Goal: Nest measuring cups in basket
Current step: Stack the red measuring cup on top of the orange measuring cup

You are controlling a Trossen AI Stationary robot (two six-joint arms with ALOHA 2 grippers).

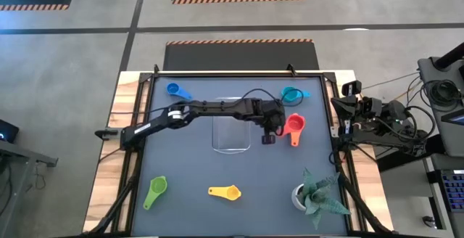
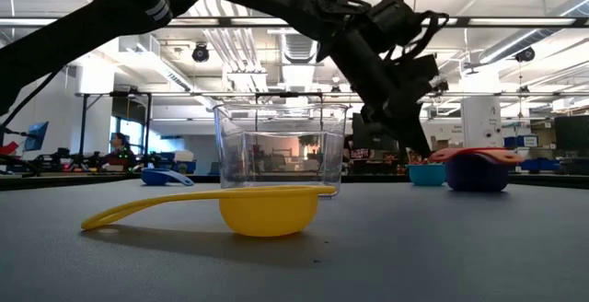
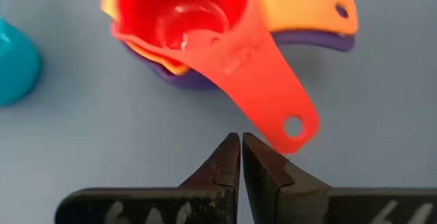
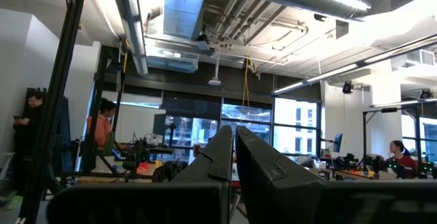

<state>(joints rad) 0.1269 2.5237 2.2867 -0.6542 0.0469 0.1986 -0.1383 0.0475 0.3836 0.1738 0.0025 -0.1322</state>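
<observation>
A red measuring cup (image 3: 184, 19) sits nested in an orange cup (image 3: 307, 5) and a purple cup (image 3: 321, 43), right of the basket (image 1: 232, 134). This stack (image 1: 293, 125) rests on the table. My left gripper (image 3: 241, 145) is shut, with its tips just short of the red handle's holed end (image 3: 292, 125) and touching nothing. A teal cup (image 1: 292, 94) lies far right, a blue cup (image 1: 176, 90) far left, and a green cup (image 1: 155, 191) and a yellow cup (image 1: 226, 191) near the front. My right gripper (image 4: 234, 142) is shut and points up into the room, at the table's right edge.
A white pot with a green plant (image 1: 315, 194) stands at the near right corner. The clear basket (image 2: 281, 150) stands mid-table with nothing in it, just left of my left gripper (image 1: 269, 138). The folded right arm (image 1: 362, 111) stays beyond the right edge.
</observation>
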